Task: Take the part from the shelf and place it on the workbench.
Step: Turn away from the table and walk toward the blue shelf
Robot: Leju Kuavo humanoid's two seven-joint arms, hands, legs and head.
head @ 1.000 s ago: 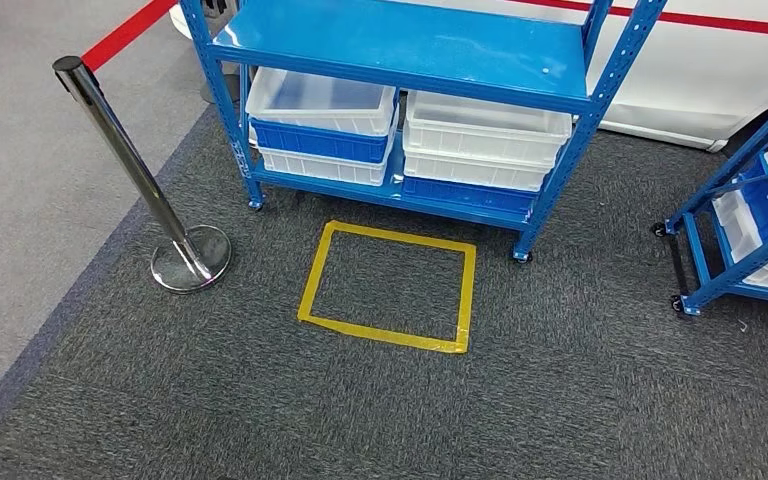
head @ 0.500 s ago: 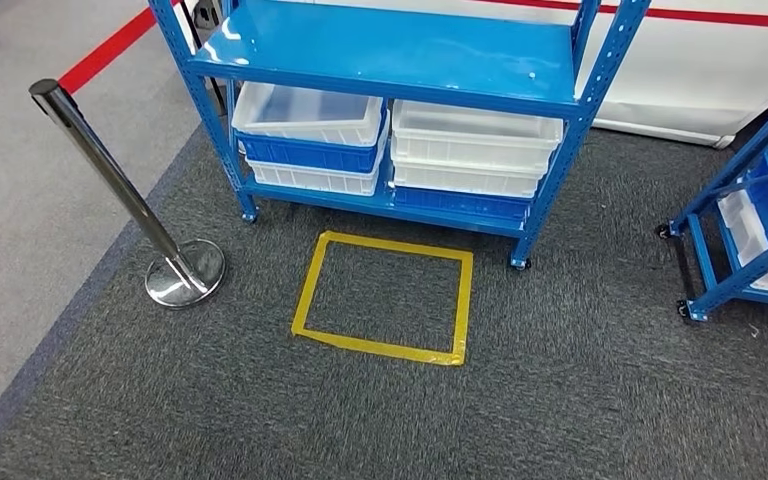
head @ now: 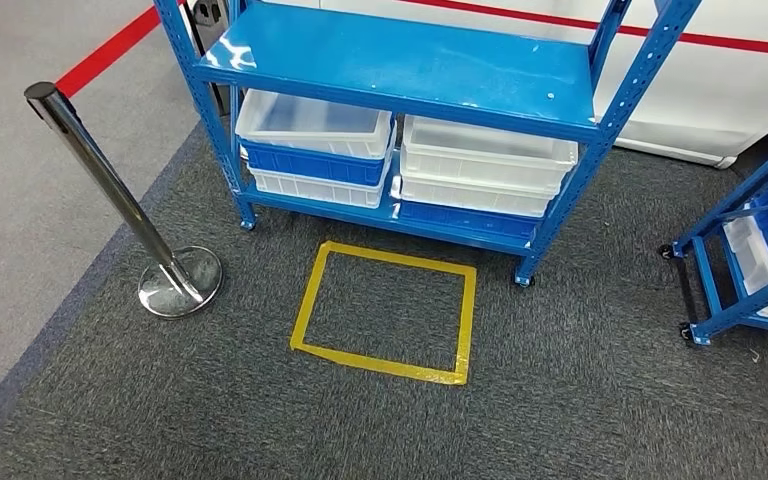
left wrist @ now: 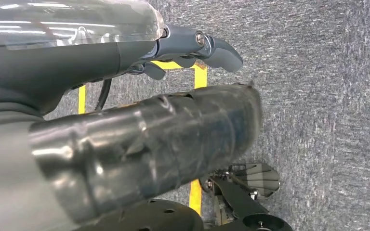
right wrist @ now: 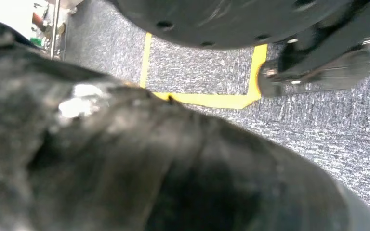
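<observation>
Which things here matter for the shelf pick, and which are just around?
Job:
blue shelf, straight ahead
white and blue bins stacked on its lower level; contents not visible
yellow tape square on the carpet in front of it, probably a standing mark
left hand, hanging over the carpet

Just around:
chrome stanchion with red belt
second blue rack at right

left hand [left wrist: 192,48] hanging, fingers loosely curled, right hand [right wrist: 149,168] blurred
</observation>
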